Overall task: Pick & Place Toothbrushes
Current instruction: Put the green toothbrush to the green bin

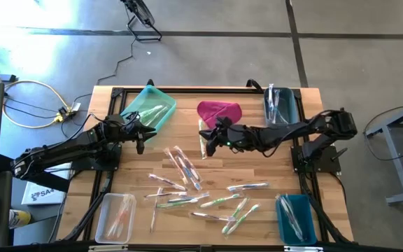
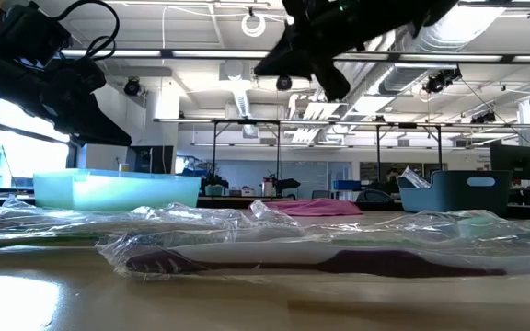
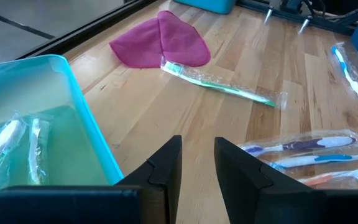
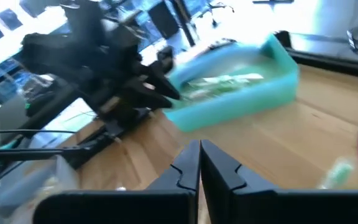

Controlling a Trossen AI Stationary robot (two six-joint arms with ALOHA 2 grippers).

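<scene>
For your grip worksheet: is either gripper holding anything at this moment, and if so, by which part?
Nothing is held. The right gripper is shut with nothing between its fingers, above the table near the green toothbrush. The left gripper is open, empty, beside the mint bin.

Left arm reaches in from the bench's left edge, elbow bent, forearm angled toward the far left part. Left gripper [image 1: 140, 134] hangs there, jaws slightly apart with a narrow gap, nothing between them. Right arm stretches from the right side across toward bench centre. Right gripper [image 1: 206, 137] sits raised off the surface, jaws closed together, empty.
</scene>
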